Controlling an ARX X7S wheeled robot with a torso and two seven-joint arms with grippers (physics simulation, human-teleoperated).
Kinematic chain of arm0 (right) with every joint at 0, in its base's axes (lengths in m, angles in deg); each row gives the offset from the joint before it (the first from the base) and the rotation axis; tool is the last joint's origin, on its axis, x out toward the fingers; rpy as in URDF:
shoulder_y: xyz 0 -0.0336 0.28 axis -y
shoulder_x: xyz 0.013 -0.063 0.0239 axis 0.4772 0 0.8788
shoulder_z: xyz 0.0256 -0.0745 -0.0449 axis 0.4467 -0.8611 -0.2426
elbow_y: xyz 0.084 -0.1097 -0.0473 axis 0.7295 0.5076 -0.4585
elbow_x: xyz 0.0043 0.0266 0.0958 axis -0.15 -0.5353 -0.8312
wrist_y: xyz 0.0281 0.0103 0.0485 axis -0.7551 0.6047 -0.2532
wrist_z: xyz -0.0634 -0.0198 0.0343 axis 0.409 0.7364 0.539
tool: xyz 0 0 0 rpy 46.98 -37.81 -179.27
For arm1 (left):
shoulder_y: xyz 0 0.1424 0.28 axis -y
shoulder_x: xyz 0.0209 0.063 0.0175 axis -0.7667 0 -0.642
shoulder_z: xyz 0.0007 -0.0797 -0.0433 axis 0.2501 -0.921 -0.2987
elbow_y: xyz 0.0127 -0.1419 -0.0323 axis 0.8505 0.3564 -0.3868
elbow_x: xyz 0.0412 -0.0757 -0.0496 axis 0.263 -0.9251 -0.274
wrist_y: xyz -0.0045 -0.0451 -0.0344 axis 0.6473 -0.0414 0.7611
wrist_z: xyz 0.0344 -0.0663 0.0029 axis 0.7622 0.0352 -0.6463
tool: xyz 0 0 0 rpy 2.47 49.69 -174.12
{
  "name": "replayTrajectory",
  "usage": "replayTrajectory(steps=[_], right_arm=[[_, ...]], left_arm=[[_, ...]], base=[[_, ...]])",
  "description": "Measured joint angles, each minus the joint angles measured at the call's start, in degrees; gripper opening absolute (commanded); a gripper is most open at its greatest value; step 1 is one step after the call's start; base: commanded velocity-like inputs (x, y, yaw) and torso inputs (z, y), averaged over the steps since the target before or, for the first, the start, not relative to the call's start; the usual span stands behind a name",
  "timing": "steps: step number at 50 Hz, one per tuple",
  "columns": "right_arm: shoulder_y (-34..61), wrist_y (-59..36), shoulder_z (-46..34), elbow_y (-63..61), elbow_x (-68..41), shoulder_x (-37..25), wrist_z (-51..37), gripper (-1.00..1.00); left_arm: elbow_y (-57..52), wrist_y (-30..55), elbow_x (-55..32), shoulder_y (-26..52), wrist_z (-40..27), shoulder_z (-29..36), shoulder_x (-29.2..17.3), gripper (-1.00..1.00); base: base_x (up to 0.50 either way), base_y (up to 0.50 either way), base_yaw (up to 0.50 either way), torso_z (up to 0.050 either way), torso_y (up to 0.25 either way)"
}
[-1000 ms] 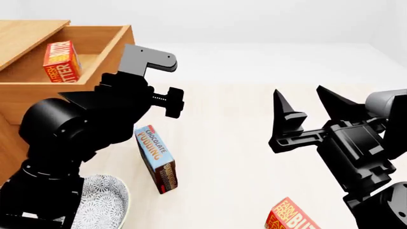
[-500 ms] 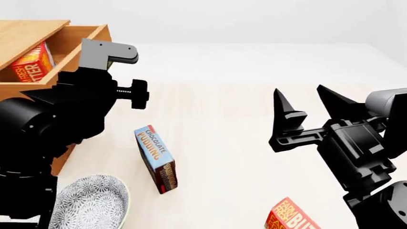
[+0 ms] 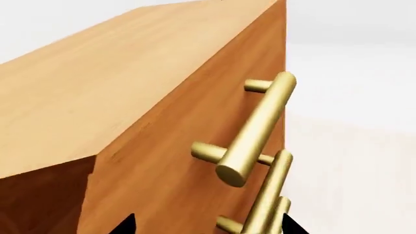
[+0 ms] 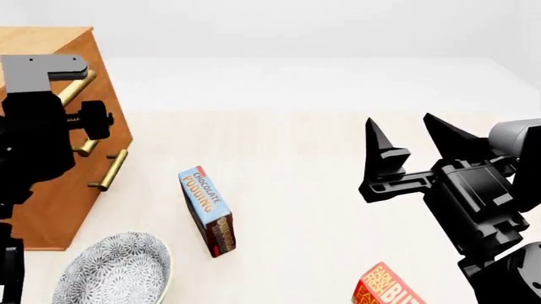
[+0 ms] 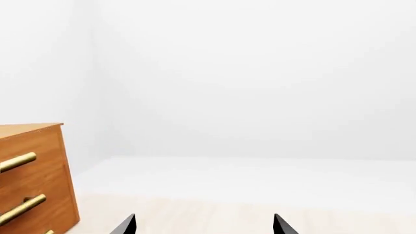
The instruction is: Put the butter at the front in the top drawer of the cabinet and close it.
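Note:
The cabinet (image 4: 76,190) stands at the left, and its top drawer (image 3: 195,122) sits pushed in, flush with the front. The drawer's brass handle (image 3: 256,129) is close ahead of my left gripper (image 3: 208,229), which is open, its fingertips (image 3: 126,225) spread on either side of the lower handles. In the head view my left arm (image 4: 34,133) covers part of the cabinet front. One butter carton (image 4: 389,288) lies at the bottom edge, below my right gripper (image 4: 406,149), which is open and empty. No butter shows at the drawer.
A blue-and-brown chocolate pudding box (image 4: 207,209) stands on its edge in the middle of the floor. A patterned bowl (image 4: 114,269) sits near the cabinet's front corner. The cabinet's side also shows in the right wrist view (image 5: 32,180).
My left arm moved left and pushed the open top drawer into the cabinet. The butter carton inside went out of sight. The right arm has not moved.

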Motion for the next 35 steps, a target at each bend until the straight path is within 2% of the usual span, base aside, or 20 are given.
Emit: replayTrajectory(steps=[11,19,27,35], right_arm=[[-0.6,0.4,0.2,-0.1,0.1,-0.1,0.1,1.0],[-0.6,0.5,0.4,-0.3,0.0,-0.2,0.0,1.0],[0.0,0.1,0.2,-0.2,-0.2,-0.2,-0.1,1.0],[0.6,-0.3,0.0,-0.2,-0.4,0.0,-0.2,1.0]], left_arm=[[-1.8,-3.4,-6.8,-2.3,-3.2,-5.5,-1.4,1.0],[-4.7,-2.6,-9.0,-3.4,-4.8,-6.9,-2.2,1.0],[-19.0,6.1,-7.8,-0.1,-8.4,-6.6,-2.6,1.0],[-36.2,9.3,-7.7,5.2,-8.6,-1.7,-2.6,1.0]], base=[[0.0,0.0,0.01,0.0,0.0],[0.0,0.0,0.01,0.0,0.001],[0.0,0.0,0.0,0.0,0.0],[0.0,0.0,0.0,0.0,0.0]])
